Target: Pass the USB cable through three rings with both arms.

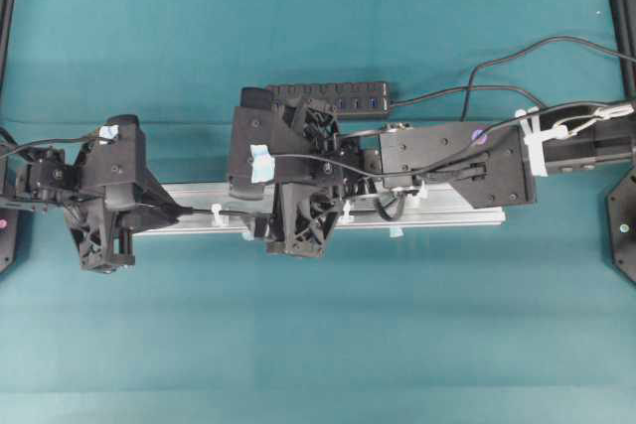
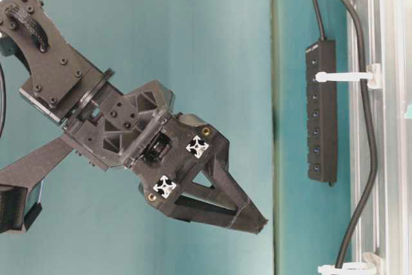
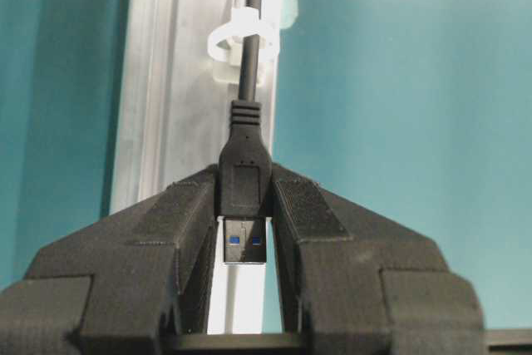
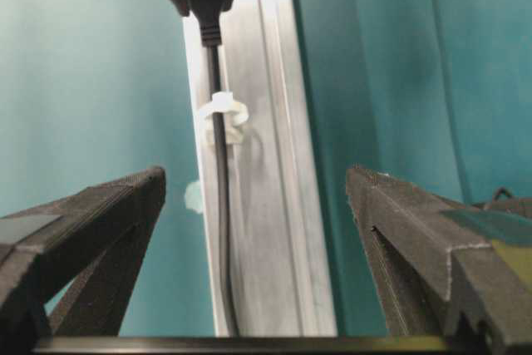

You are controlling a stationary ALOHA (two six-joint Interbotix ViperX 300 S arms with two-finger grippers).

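Far left in the overhead view, your left gripper (image 1: 179, 212) sits at the left end of the silver rail (image 1: 447, 212), clenched on the plug of the USB cable (image 3: 245, 176). The left wrist view shows it plainly: both pads squeeze the black plug body, its metal tip with the blue insert pointing back toward the camera.

Moving right, the cord leaves the plug, runs along the rail and goes straight through the first ring (image 3: 239, 35), a whitish loop standing upright on the rail's edge.

Next comes your right gripper (image 4: 256, 184), low over the middle of the rail, released, its fingers spread wide with nothing between them. From its wrist camera you look down the rail at the cord (image 4: 221, 230), the ring (image 4: 223, 114) around it, and the left gripper's tips holding the plug at the far end.

The table-level view shows the cable (image 2: 367, 133) threaded through all three rings (image 2: 344, 76) along the rail, sagging in a loose curve between two of them.

Behind the rail, a black USB hub (image 1: 333, 97) lies on the teal table (image 1: 318, 345).
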